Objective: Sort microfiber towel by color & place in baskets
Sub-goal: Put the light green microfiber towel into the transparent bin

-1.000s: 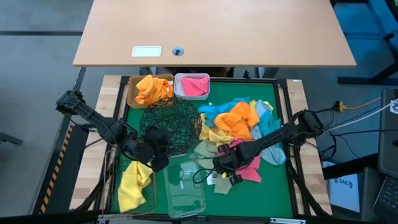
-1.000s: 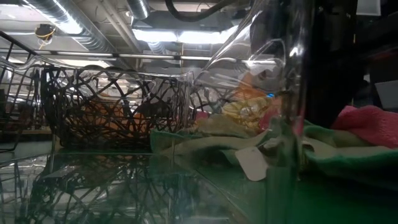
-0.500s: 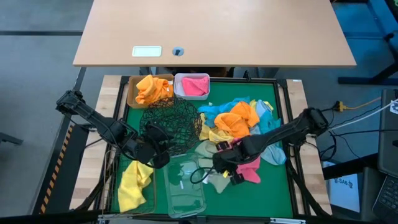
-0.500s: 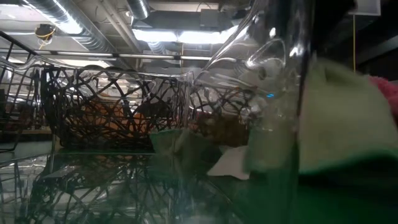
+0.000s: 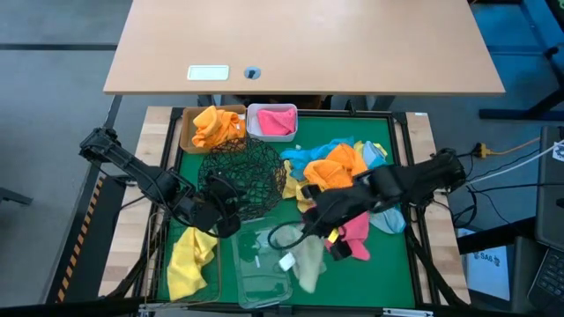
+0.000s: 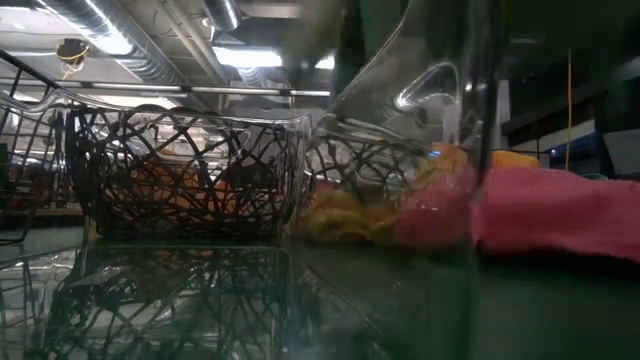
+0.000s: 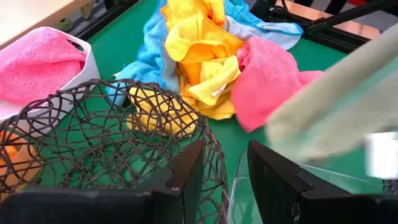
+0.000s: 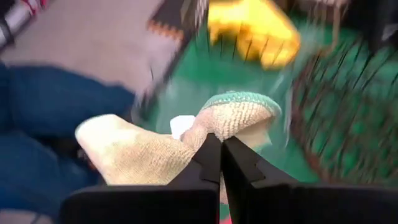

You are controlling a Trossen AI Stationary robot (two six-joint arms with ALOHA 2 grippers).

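Right gripper point(image 5: 310, 236): fingers pinched tight on the olive towel point(image 5: 307, 263), w/ white tag showing. Towel hangs off the tabletop point(image 5: 388, 264), just beside the clear tub point(image 5: 260, 264) at its right edge.

Left gripper point(image 5: 220, 211): partly open, holds nothing, sits between the mesh bowl point(image 5: 247, 172) and the clear tub.

Already sorted:
- Orange towel point(image 5: 214, 126) in tan box point(image 5: 187, 132).
- Pink towel point(image 5: 275, 121) in white tub point(image 5: 254, 114).
- Yellow towel point(image 5: 189, 255) in wire basket point(image 5: 218, 275), front left.

Loose pile, right of mesh bowl: blue point(image 5: 304, 157), orange point(image 5: 339, 172), yellow point(image 5: 308, 192) towels. Another pink towel point(image 5: 357, 236) lies near the right gripper.
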